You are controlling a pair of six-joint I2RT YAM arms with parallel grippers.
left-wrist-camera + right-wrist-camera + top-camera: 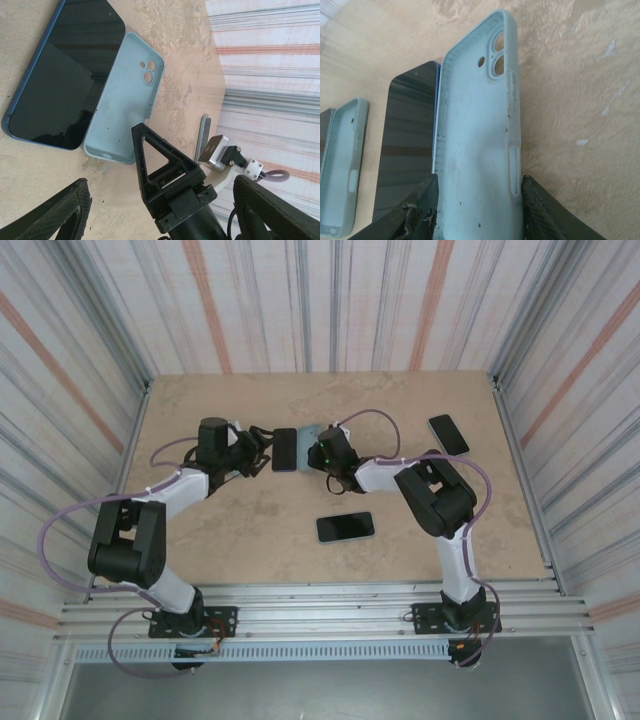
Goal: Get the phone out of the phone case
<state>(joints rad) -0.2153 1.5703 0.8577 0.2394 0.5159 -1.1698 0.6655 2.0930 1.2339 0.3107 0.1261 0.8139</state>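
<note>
The dark-screened phone with a blue rim lies flat on the table, out of its case. Right beside it lies the empty pale blue case, inside up, camera holes at its far end. My right gripper is at the case's near end, with its fingers partly open. My left gripper hovers open just left of the phone, its fingers wide apart and holding nothing.
A black phone lies in the middle of the table and another at the back right. A second pale case-like object sits left of the phone. Striped walls enclose the table.
</note>
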